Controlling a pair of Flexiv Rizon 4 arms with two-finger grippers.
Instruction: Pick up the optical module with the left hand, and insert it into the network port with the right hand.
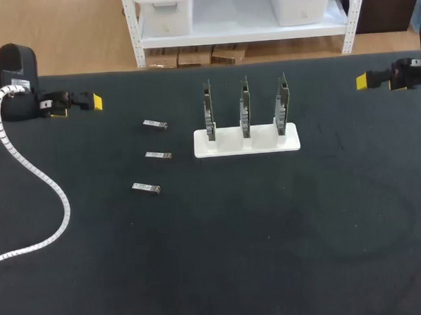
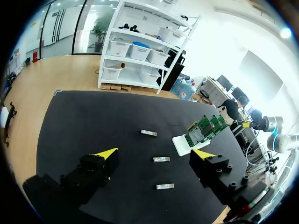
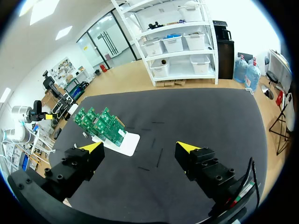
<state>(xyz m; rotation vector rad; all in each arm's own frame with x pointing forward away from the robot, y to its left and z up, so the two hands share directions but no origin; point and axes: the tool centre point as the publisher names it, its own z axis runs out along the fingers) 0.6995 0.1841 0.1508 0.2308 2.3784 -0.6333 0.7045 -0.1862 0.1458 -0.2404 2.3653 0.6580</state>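
Three small silver optical modules lie in a column left of centre: one (image 1: pixel 154 124) farthest back, one (image 1: pixel 158 155) in the middle, one (image 1: pixel 146 188) nearest. To their right a white stand (image 1: pixel 246 141) holds three upright green network cards (image 1: pixel 244 106). My left gripper (image 1: pixel 77 102) hovers open at the far left, well away from the modules; its wrist view has the modules (image 2: pixel 161 159) ahead between its fingers (image 2: pixel 106 154) and the stand (image 2: pixel 183 143) beyond. My right gripper (image 1: pixel 376 80) is open at the far right, with the cards (image 3: pixel 100 125) ahead of it and nothing between its fingers (image 3: pixel 189 149).
A white spiral-wrapped cable (image 1: pixel 35 182) trails from my left arm across the black table (image 1: pixel 271 232) toward the near left edge.
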